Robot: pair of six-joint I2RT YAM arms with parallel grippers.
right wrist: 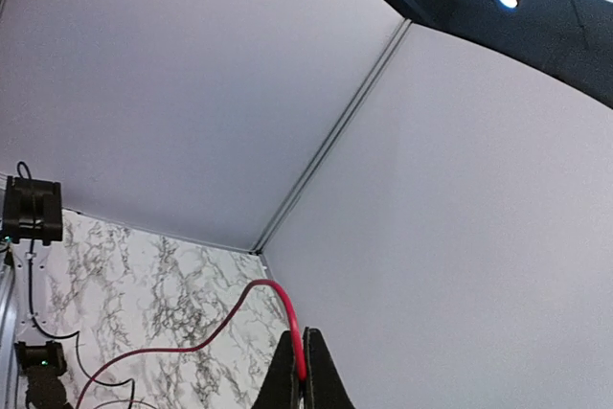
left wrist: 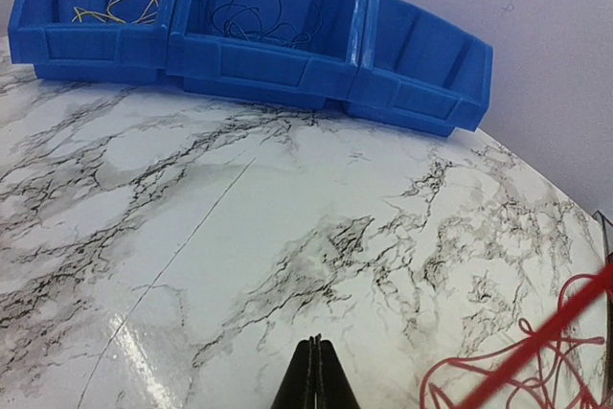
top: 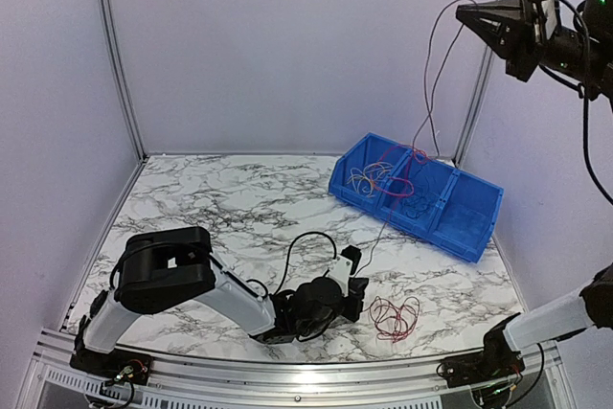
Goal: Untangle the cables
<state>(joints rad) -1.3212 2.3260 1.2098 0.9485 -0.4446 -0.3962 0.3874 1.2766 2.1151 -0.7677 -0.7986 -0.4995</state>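
Your left hand (left wrist: 314, 356), low over the tabletop (top: 239, 198), has its fingers (left wrist: 302, 385) together, with no pinched strand you can confirm, and a loose red coil (top: 395, 318) lies near it. Farther back the cables (top: 393, 179) sit tangled in the blue bins (top: 479, 227), while your right hand (top: 471, 14), raised high, is clamped on a red cable (right wrist: 290, 328); lift slowly and stop if a bin shifts

Tangled cables (top: 397, 165): hair-fine dark blue and tan loops in blue bins (top: 479, 227), 2 o'clock on table (top: 239, 198); strands rising toward 1 o'clock; loose red coil (top: 395, 318) flat at 5 o'clock.
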